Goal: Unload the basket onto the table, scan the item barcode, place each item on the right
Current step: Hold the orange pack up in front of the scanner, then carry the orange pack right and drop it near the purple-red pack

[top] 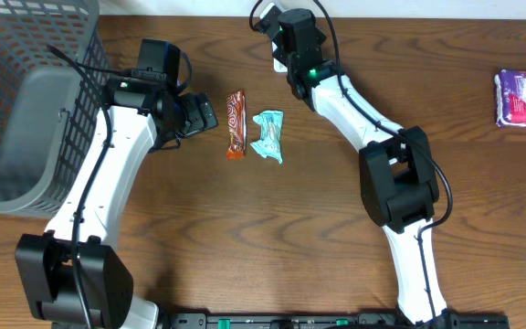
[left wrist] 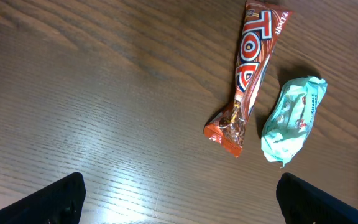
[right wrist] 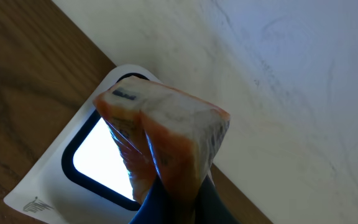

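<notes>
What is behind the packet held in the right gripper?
A white scanner with a bright window lies behind the packet, which the right gripper pinches. The packet covers the window's right part, so that part cannot be seen.

We see the grey basket (top: pixel 71 55) cut off by the overhead view's left edge. The left gripper (left wrist: pixel 179 208) shows only two dark fingertips (left wrist: pixel 58 199) at the bottom edge. The orange packet (right wrist: pixel 166 143) hides part of the scanner (right wrist: pixel 42 183), and the packet's label is blurred. The purple packet (top: pixel 525 98) carries print too small to read.
</notes>
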